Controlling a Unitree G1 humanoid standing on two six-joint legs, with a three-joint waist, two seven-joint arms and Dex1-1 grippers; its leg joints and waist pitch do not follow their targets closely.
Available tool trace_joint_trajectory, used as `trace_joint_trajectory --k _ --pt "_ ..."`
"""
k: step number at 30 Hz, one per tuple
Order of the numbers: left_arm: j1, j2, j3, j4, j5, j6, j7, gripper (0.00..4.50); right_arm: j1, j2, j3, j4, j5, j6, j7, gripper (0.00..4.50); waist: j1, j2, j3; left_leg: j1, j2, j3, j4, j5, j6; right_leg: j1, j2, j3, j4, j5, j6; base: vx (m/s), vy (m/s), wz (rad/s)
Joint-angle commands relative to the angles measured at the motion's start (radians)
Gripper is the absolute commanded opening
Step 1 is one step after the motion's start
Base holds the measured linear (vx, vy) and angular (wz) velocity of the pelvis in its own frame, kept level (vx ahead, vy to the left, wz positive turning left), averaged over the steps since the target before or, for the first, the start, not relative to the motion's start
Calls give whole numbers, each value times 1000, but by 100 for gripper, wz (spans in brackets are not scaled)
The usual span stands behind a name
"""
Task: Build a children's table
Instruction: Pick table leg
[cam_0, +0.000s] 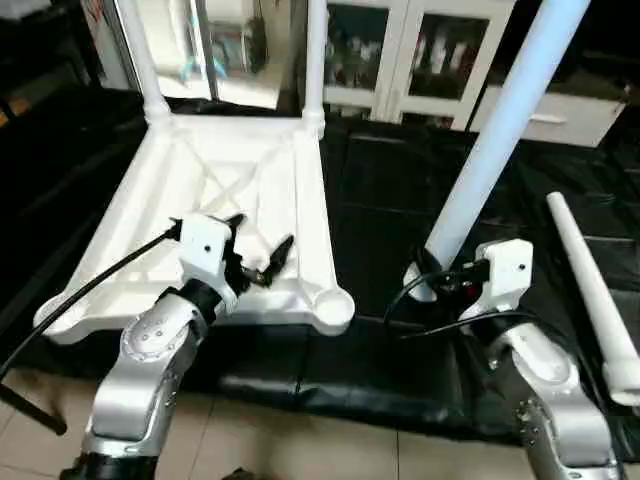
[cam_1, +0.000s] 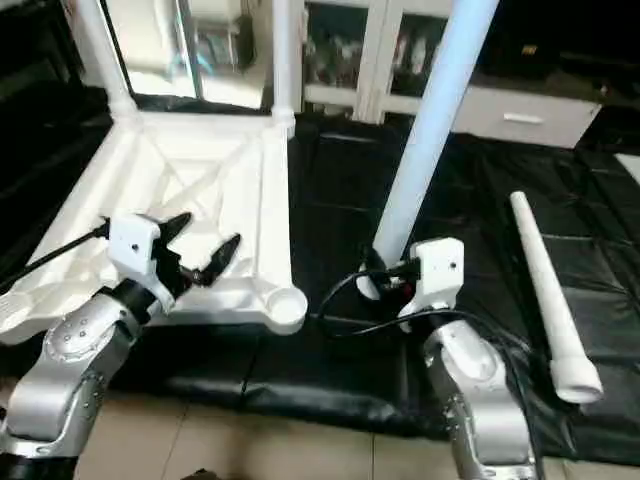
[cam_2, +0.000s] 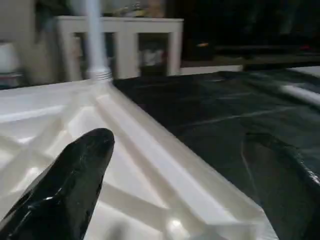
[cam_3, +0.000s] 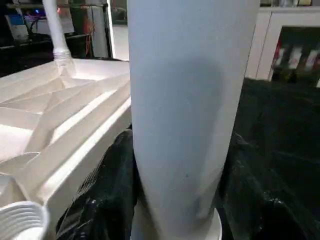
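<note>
Black matting (cam_0: 380, 200) carries our upturned table top (cam_0: 215, 200); beside it our right gripper (cam_1: 385, 275) clasps an upright leg (cam_0: 490, 140), our left gripper (cam_0: 262, 252) spread above its ribs.

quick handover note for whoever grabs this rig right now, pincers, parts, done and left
Left pincer: open, empty, over the near end of the top.
Right pincer: shut on the base of a leg, held about upright, leaning a little, over the black mat, beside the top.
Top lies underside up on the mat. Two far legs stand in the far corner sockets. Near right socket is empty; the near left corner cannot be made out. Fourth leg lies on the mat to the right.
Done: two legs in. Left: fit the held leg, then the lying one.
</note>
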Motion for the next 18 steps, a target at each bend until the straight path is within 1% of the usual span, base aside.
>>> trace_joint_trajectory --k 1,2,3,4,5,6,7,8,9,10,11,12,13,14,15,16,17,18 --pt "-31 42 -16 30 -66 50 -133 450 -31 -32 -19 -35 42 37 50 186 -5 -4 -34 22 46 -25 -109 -453 -82 9 -56 42 -110 -460 -99 -105 6 -8" --pt "-45 67 -26 44 -69 61 -176 450 -39 -45 -18 -37 61 52 75 186 -1 -4 -37 25 44 -26 -108 -447 -79 6 -58 44 -112 -476 -85 -92 8 -6" --pt "-56 84 -34 55 -70 66 -205 450 -44 -52 -18 -40 74 63 92 186 -2 -4 -36 26 45 -25 -109 -444 -80 1 -56 45 -113 -469 -83 -82 7 -4" --pt "-88 126 -58 98 -60 65 -282 450 -56 -78 -20 -45 107 81 144 186 -6 -8 -34 21 45 -26 -112 -442 -79 3 -56 44 -113 -460 -82 -82 7 -4" --pt "-115 153 -73 136 -49 59 -329 450 -65 -95 -25 -51 142 98 183 186 -3 -7 -35 24 42 -26 -111 -444 -74 0 -55 44 -115 -474 -76 -72 7 -4" --pt "-135 171 -83 164 -41 54 -361 450 -72 -106 -30 -55 167 109 211 186 -3 -8 -36 27 43 -25 -111 -449 -74 -3 -56 45 -116 -479 -76 -62 8 -3" --pt "-173 195 -104 219 -19 40 -408 450 -82 -132 -36 -58 199 130 255 186 -3 -7 -36 25 45 -26 -112 -444 -78 -2 -60 45 -115 -465 -85 -62 8 -3" --pt "-193 206 -116 246 -6 32 -432 450 -86 -146 -37 -59 210 140 276 186 -2 -14 -36 20 46 -27 -114 -432 -75 3 -61 43 -113 -457 -88 0 0 0" --pt "-232 223 -136 297 14 26 -471 450 -89 -177 -37 -60 220 149 322 186 -1 -11 -36 22 46 -27 -115 -432 -75 0 -61 44 -114 -458 -89 0 0 0" --pt "-264 238 -153 338 30 18 -502 450 -93 -202 -36 -58 228 160 355 186 0 -13 -38 26 47 -25 -113 -431 -76 -2 -62 45 -114 -453 -94 0 0 0" --pt "-294 252 -170 376 43 16 -533 450 -94 -229 -31 -56 232 172 389 186 1 -11 -37 29 47 -24 -113 -437 -79 -5 -63 46 -114 -455 -99 0 0 0" --pt "-306 259 -177 391 45 19 -548 450 -93 -241 -28 -57 235 177 407 186 1 -14 -36 28 47 -23 -114 -436 -80 -4 -64 46 -115 -455 -102 0 0 0" --pt "-346 279 -205 443 63 16 -591 450 -87 -278 -20 -63 252 203 454 186 1 -13 -36 25 49 -24 -116 -432 -81 -2 -66 46 -114 -446 -109 0 0 0" --pt "-370 288 -221 480 73 9 -618 450 -85 -296 -20 -65 268 222 474 186 3 -15 -39 26 49 -22 -115 -425 -79 -1 -66 47 -111 -424 -117 0 0 0" --pt "-381 291 -229 497 75 8 -635 450 -83 -304 -19 -66 272 225 484 186 3 -17 -39 25 50 -22 -116 -414 -74 0 -66 48 -110 -409 -123 0 0 0" --pt "-400 296 -244 531 82 -3 -668 450 -81 -315 -19 -66 273 226 494 186 3 -17 -41 21 50 -20 -117 -390 -70 2 -67 49 -106 -377 -136 0 0 0" --pt "-409 295 -250 551 86 -7 -681 450 -83 -314 -23 -61 268 222 486 186 4 -16 -43 21 52 -17 -116 -366 -69 1 -68 50 -102 -338 -151 0 0 0" --pt "-416 292 -252 566 90 -12 -688 450 -85 -312 -25 -57 265 219 480 186 4 -18 -45 20 52 -16 -115 -352 -68 3 -69 50 -99 -317 -159 0 0 0"
